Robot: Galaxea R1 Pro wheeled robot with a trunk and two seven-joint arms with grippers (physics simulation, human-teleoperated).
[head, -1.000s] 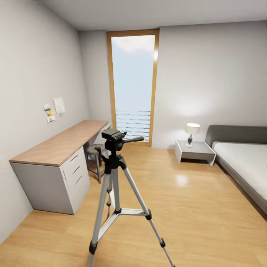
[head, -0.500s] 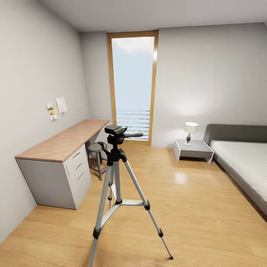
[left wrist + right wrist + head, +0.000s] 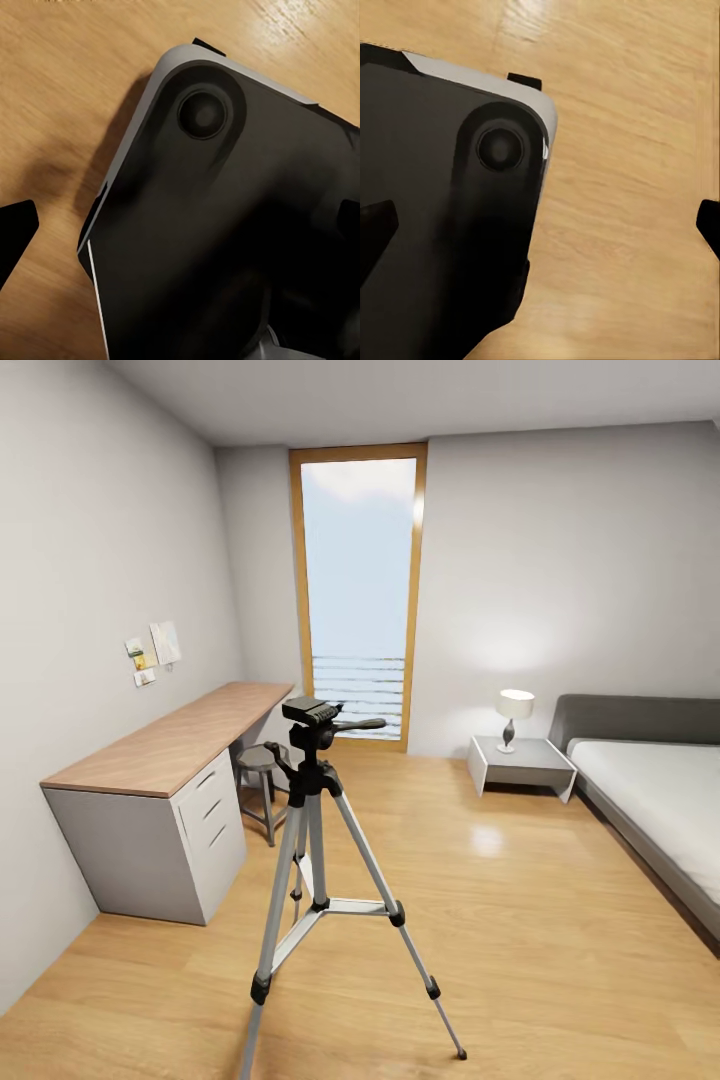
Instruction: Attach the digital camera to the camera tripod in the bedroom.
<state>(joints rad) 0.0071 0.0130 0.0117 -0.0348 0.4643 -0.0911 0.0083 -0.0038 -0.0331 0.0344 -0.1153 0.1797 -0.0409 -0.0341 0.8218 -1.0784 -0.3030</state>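
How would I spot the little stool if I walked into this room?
Find the tall wood-framed window in the far wall, then the long wood-topped desk along the left wall. The small round-seated metal stool stands on the floor at the desk's window end, just behind the silver-legged camera tripod. It is short with a flat round seat, unlike the taller tripod with its black head.

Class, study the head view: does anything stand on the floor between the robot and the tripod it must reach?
Nothing visible does. The tripod stands on bare wood floor nearest the camera. The stool and desk lie behind and beside it, the nightstand and bed off to the other side.
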